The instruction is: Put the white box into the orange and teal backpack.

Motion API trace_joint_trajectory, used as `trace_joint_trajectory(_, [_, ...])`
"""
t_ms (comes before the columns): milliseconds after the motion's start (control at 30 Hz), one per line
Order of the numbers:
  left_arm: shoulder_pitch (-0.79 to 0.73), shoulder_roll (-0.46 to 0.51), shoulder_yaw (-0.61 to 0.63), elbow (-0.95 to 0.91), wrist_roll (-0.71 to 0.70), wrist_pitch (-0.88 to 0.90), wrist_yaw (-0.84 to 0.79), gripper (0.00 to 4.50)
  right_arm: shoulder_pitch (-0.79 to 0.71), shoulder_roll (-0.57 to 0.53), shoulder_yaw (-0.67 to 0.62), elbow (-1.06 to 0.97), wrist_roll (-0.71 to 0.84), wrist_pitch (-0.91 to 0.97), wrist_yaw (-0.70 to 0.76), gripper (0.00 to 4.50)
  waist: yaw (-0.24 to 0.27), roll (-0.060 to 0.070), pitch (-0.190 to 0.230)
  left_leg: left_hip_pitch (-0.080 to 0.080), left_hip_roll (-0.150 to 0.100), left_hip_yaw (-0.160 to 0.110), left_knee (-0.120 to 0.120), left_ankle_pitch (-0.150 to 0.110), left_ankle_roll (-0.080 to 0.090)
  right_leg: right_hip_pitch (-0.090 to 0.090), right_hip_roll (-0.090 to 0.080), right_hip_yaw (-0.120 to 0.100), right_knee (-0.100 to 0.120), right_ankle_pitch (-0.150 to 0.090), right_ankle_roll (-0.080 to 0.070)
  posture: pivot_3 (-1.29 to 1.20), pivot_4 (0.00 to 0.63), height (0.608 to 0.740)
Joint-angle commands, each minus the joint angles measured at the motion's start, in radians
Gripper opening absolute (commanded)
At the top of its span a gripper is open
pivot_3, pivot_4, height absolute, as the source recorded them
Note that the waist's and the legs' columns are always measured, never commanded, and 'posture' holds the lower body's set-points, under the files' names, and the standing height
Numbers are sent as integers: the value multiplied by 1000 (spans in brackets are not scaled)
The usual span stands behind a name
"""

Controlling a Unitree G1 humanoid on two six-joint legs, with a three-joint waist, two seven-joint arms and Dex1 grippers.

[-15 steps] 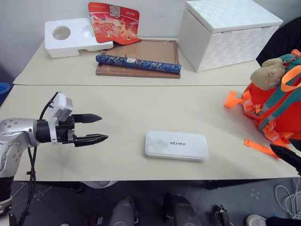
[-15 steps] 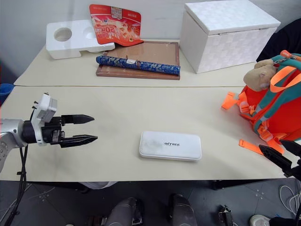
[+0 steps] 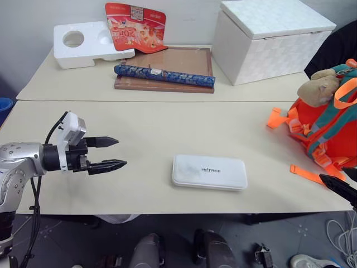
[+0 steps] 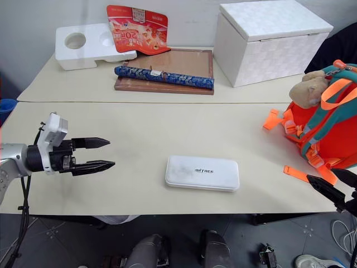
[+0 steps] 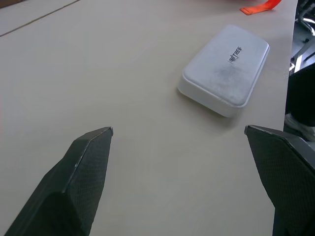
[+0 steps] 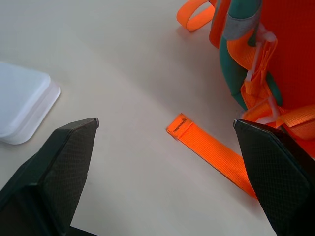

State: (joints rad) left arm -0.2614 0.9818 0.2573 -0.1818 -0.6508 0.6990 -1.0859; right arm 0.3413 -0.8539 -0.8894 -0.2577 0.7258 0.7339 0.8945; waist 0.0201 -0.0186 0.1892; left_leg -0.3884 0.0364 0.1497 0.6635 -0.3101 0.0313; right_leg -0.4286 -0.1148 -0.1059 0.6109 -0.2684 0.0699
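Note:
The white box point(image 3: 210, 172), flat with rounded corners and small dark lettering, lies on the beige table point(image 3: 167, 128) near its front edge, also seen in the left wrist view point(image 5: 225, 69). My left gripper point(image 3: 120, 152) hovers open to the left of it, fingers pointing at it with a clear gap between. The orange and teal backpack point(image 3: 334, 128) stands at the table's right end with a tan plush toy point(image 3: 319, 88) on top. My right gripper point(image 4: 321, 173) is open low beside the backpack, over a loose orange strap point(image 6: 211, 150).
At the back stand a big textured white box with a lid point(image 3: 268, 39), a white styrofoam block with round holes point(image 3: 89, 42), a red package point(image 3: 135, 25) and a wooden board point(image 3: 178, 61) bearing a blue patterned roll point(image 3: 164, 75).

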Motion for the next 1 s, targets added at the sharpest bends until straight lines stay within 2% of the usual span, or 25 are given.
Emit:
trace_joint_trajectory(33, [-32,-4,-18,-7,20,-31,-1,4500,-37,-60,18,11,-27,-40,20,4489,-1,0,0,0,0,0,0,0,0,0,0,0,0,0,0,0,150,740])
trace_joint_trajectory(133, [-41,6,-47,-4,40,-52,-24,4500,-54,-84,39,-21,-9,-21,45,4489,1,0,0,0,0,0,0,0,0,0,0,0,1,0,0,0,150,740])
trace_joint_trajectory(233, [-65,-7,-97,1,67,-74,-32,3951,-49,-112,80,-53,-11,-13,88,3909,2,0,0,0,1,-1,0,1,-1,0,1,-1,1,0,-1,0,150,740])
trace_joint_trajectory(333, [-99,-30,-196,4,131,-129,-51,2997,-75,-168,175,-63,-48,-43,140,2834,3,0,0,0,0,0,0,1,0,0,0,-1,1,0,0,0,150,740])
trace_joint_trajectory(533, [-189,-127,-374,47,247,-207,-71,1078,-251,-238,437,-4,-131,-104,183,731,1,0,0,0,-2,1,2,2,3,1,-1,0,1,1,2,0,150,740])
trace_joint_trajectory(633, [-210,-183,-419,75,284,-224,-52,303,-323,-233,551,3,-163,-117,200,0,2,0,0,-1,-2,0,2,2,2,0,0,0,1,1,2,0,150,740])
trace_joint_trajectory(667, [-213,-197,-427,80,292,-224,-48,41,-341,-229,582,5,-172,-121,204,0,2,0,0,-1,-2,0,2,2,2,0,0,0,2,1,2,0,150,740])
trace_joint_trajectory(1000, [-240,-285,-498,86,328,-191,-53,41,-514,-196,831,90,-310,-170,216,0,0,0,0,-2,-2,0,11,2,5,0,-1,-1,4,2,4,0,150,740])
